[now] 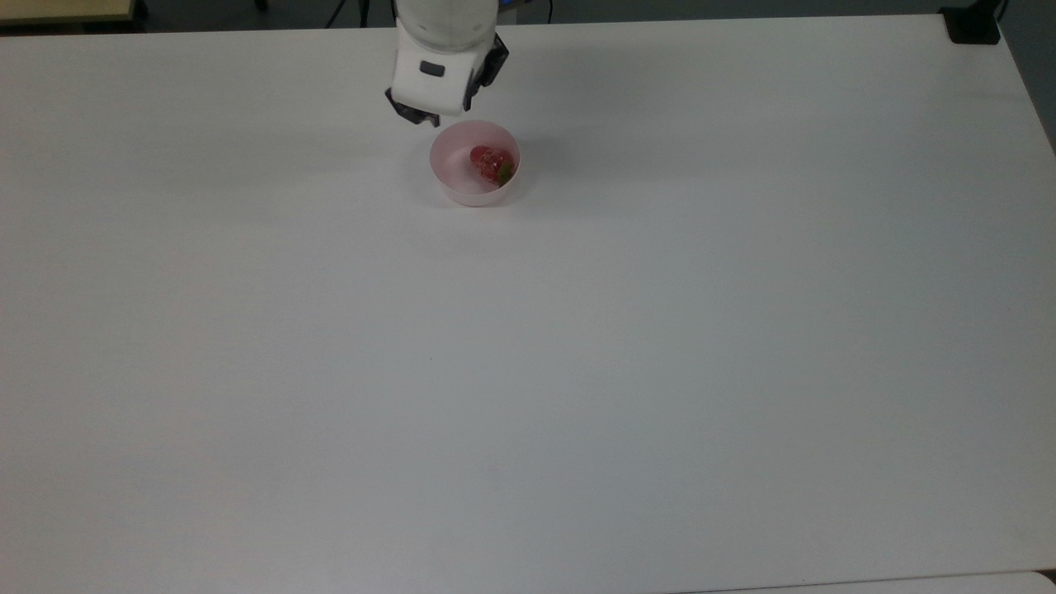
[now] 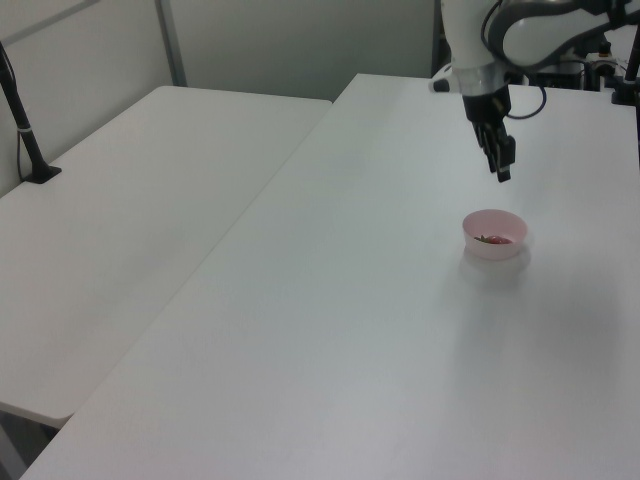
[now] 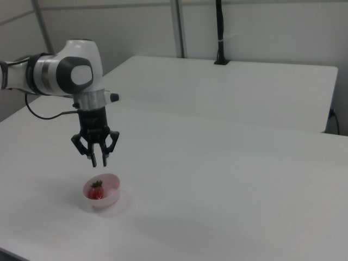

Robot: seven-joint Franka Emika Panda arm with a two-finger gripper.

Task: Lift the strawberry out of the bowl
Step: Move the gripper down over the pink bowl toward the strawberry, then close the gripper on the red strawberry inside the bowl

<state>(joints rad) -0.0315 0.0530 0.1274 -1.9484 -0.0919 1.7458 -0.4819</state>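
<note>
A small pale pink bowl (image 1: 452, 180) stands on the white table, toward the top view's far middle. Inside it lies a red strawberry (image 1: 488, 162) with its green cap against the wall on the top view's right. In the right view the strawberry (image 3: 97, 192) sits in the bowl (image 3: 112, 194) with its cap up. My gripper (image 3: 99, 161) hangs above the bowl, fingers pointing down, open with a narrow gap and nothing between them. The left view has the gripper (image 2: 503, 173) well above the bowl (image 2: 490, 250). From above, the arm's white wrist housing (image 1: 441, 70) stops just short of the bowl's far-left rim.
A second white table (image 2: 130, 230) adjoins along the left view's left side. A black post (image 3: 219, 32) is clamped to its far edge in the right view. A black clamp (image 1: 973, 25) sits at the table corner on the top view's upper right.
</note>
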